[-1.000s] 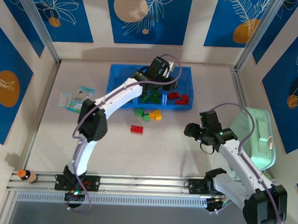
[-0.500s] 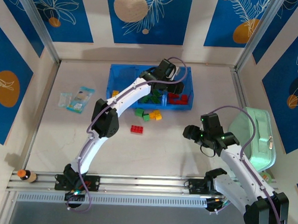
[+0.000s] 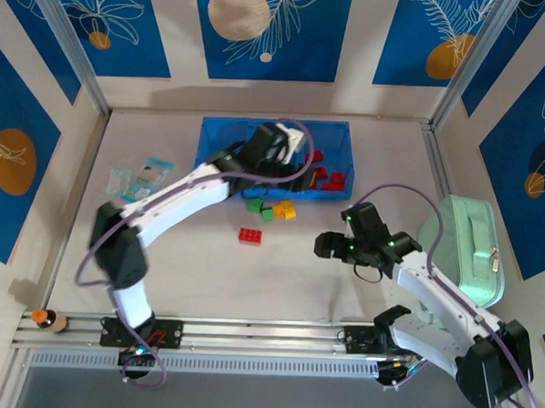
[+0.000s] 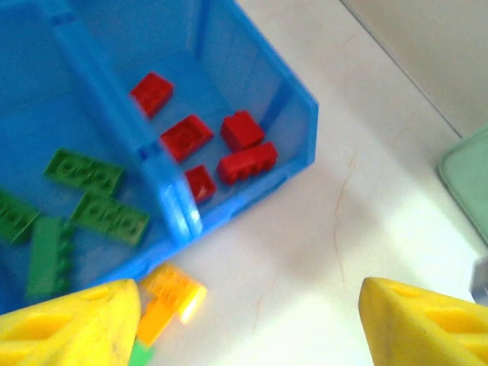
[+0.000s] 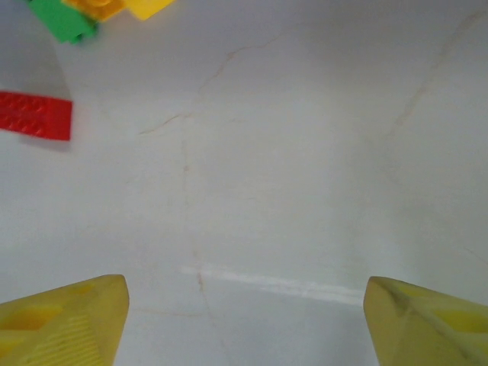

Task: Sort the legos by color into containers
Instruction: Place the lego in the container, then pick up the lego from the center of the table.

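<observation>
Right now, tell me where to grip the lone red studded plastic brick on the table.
Grip the red studded plastic brick across its long sides, straight down from above: it lies flat on the table, clear of the other bricks, leaving both sides free.

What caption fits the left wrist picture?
Red bricks sit in the end bin of the blue tray, green ones next door, an orange brick outside.

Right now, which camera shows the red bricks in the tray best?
Left wrist: five red bricks lie close and unblocked in the end compartment of the tray. The top view shows them tiny, partly behind the left arm. The right wrist looks at the table and a different loose red brick.
</observation>
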